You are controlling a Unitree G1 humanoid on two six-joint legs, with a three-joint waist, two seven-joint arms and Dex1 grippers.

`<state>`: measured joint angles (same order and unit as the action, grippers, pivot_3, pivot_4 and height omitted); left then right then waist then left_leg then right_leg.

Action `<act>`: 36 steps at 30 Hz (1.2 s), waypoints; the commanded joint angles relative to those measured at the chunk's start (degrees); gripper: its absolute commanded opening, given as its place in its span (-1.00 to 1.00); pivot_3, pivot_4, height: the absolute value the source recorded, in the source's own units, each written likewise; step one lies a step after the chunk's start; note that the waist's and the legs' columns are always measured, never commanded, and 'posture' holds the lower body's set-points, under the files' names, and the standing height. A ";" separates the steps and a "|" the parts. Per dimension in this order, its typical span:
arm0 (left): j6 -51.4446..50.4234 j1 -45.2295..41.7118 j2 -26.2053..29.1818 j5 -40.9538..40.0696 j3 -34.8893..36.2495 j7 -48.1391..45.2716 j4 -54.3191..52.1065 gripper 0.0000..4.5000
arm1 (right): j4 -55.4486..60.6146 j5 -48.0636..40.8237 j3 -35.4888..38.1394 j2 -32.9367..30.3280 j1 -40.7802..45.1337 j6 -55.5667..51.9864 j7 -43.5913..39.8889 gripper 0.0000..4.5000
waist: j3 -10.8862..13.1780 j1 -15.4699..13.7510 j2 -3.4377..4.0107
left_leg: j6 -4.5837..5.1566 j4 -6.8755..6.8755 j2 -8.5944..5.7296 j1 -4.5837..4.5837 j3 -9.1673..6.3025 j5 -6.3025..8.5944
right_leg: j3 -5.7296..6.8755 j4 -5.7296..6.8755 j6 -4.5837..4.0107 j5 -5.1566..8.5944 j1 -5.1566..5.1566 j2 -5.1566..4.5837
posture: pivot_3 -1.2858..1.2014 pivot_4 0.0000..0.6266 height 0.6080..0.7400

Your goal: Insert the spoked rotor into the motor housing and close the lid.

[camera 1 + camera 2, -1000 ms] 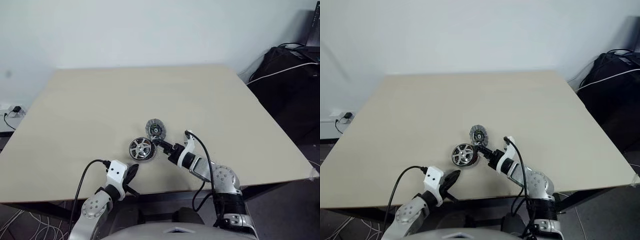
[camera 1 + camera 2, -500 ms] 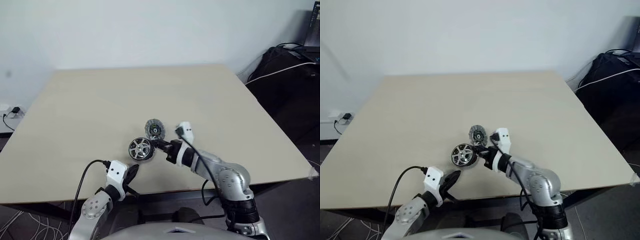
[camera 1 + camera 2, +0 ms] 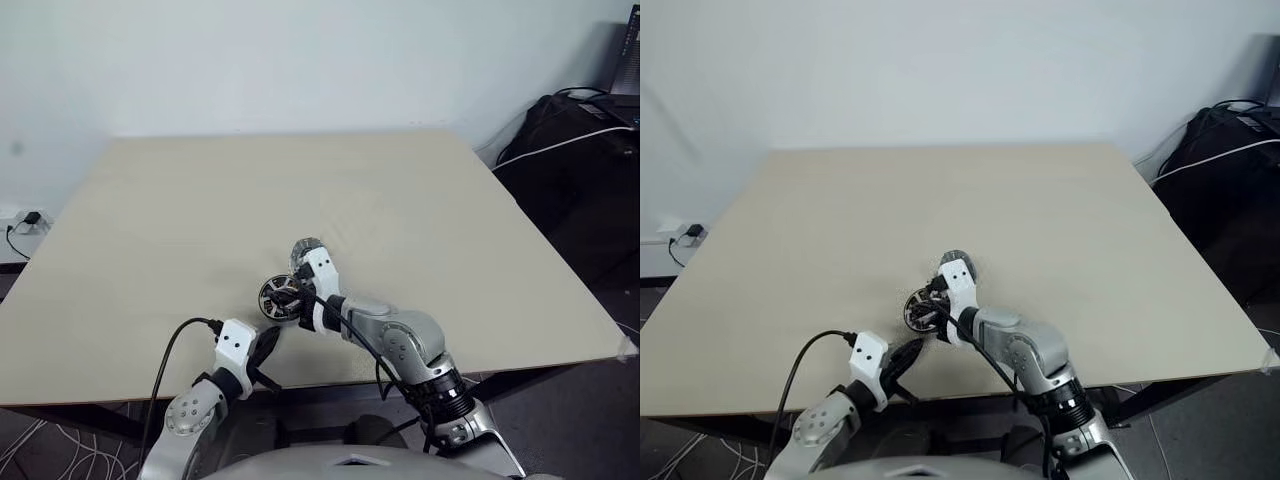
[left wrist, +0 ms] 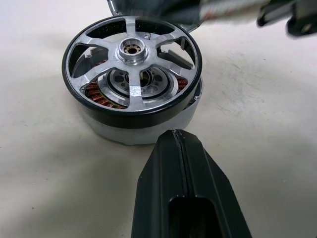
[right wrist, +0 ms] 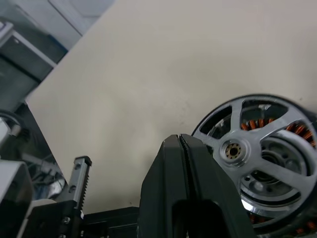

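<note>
Spoked rotor (image 4: pixel 132 74) resting on top of motor housing (image 4: pixel 143 130), not yet seated, copper windings visible through the spokes; assembly standing on beige table (image 3: pixel 200 200) near its front edge, slightly left of centre

Lid (image 3: pixel 303 248) lying on the table just behind the assembly, largely covered by the right wrist, only its grey rim showing; contact with the assembly cannot be told

Right gripper (image 5: pixel 182 144) fingers pressed fully together, nothing between them; tip poised over the rotor's black rim, reaching in from the right across the front of the lid

Left gripper (image 4: pixel 176 138) fingers fully closed, holding nothing; tip just in front of the housing's pale base, close to it but apart, at the table's front edge

Black bag (image 3: pixel 570 150) with white cable beside the table at far right
</note>
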<state>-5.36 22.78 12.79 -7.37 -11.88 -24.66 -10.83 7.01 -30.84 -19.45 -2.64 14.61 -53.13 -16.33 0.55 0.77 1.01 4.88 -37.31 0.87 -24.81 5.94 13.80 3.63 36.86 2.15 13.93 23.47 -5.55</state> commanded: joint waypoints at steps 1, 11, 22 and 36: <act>0.51 -0.08 -0.38 -0.03 -0.31 0.40 -1.96 -1.00 | -0.85 2.00 -0.80 1.55 1.89 1.80 -0.88 -0.98 | 0.00 0.01 0.00 | 0.00 0.00 0.00 0.00 0.00 0.00 | 0.00 0.00 0.00 0.00 0.00 0.00 | 0.03 -1.00 1.00; -1.44 -0.02 -0.21 -0.30 -0.22 1.17 -4.40 -1.00 | -4.06 6.34 -0.50 4.15 2.55 3.69 -1.01 -0.98 | 0.00 0.03 0.00 | -0.01 0.00 0.00 -0.01 0.00 0.00 | 0.01 0.00 0.00 0.00 0.00 0.00 | 0.03 -1.00 1.00; -3.34 0.09 -0.34 -0.29 -0.43 1.69 -6.41 -1.00 | -5.69 9.96 1.95 4.56 2.79 4.82 -0.11 -0.98 | 0.00 0.05 0.00 | -0.02 0.00 0.00 0.00 0.01 -0.01 | 0.08 0.01 0.00 0.00 0.00 0.02 | 0.03 -1.00 1.00; -3.38 -0.63 -0.30 -0.47 -0.30 1.33 -5.65 -1.00 | -2.74 10.69 6.20 1.34 2.48 3.37 0.01 -0.98 | 0.00 0.04 0.00 | -0.03 0.00 -0.01 0.01 0.03 -0.02 | 0.13 0.02 0.00 0.00 0.00 0.03 | 0.03 -1.00 1.00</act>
<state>-9.48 22.95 12.66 -7.41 -11.93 -23.09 -14.66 1.56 -20.07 -14.71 -1.25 16.46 -49.49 -16.28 0.55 0.81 1.01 4.85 -37.31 0.86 -24.81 5.97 13.78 3.76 36.88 2.15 13.93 23.47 -5.51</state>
